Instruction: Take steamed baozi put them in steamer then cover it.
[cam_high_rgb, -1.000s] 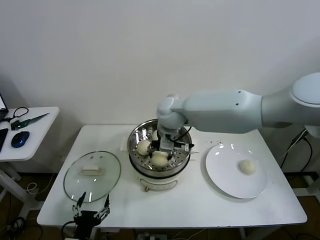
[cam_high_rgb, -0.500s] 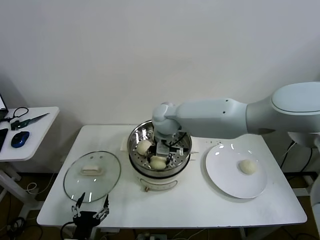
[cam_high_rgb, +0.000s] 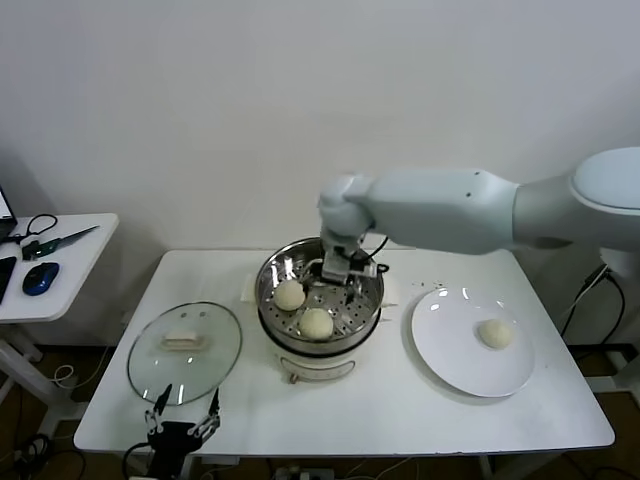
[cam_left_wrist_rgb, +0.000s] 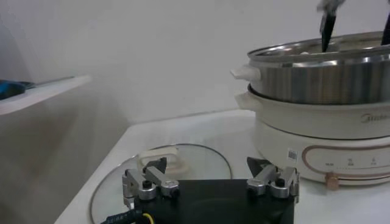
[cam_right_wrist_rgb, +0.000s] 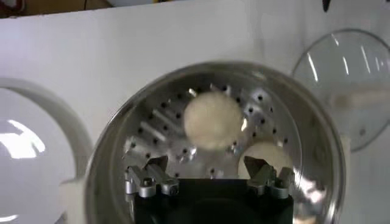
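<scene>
The steamer stands mid-table on its cream pot. Two baozi lie on its perforated floor, one at the left and one at the front; the right wrist view shows the same pair. My right gripper hangs open and empty over the back of the basket, above and clear of both buns. Another baozi rests on the white plate to the right. The glass cover lies flat to the left. My left gripper waits open at the front edge, just short of the cover.
A side table with a mouse and scissors stands off to the left. The wall runs close behind the table. From the left wrist, the cover's handle lies just ahead and the steamer rises to one side.
My right gripper opened, let the front baozi go on the steamer floor, then lifted toward the back of the basket. The left arm has not moved.
</scene>
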